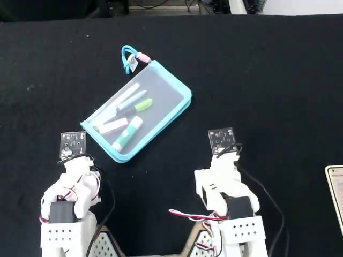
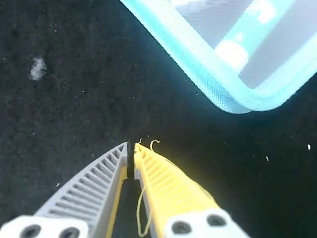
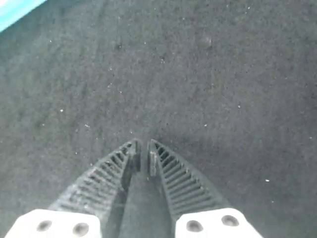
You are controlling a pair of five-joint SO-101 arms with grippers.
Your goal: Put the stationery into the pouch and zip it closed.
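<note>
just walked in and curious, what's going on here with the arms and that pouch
Nothing is being handled now. The teal pouch lies on the black table with the pens and markers inside it. Both arms sit folded near their bases, the left gripper and right gripper shut and empty. Whether the zip is fully closed is hard to tell.

The pouch (image 1: pixel 170 85) lies aslant on the bench (image 1: pixel 268 80), left of the middle and toward the far edge, with the stationery (image 1: pixel 128 115) inside it. My left jaws sit just before its near corner, not touching; my right jaws are further right, well apart from it. A phone (image 1: pixel 336 193) lies at the bench's right edge.
</note>
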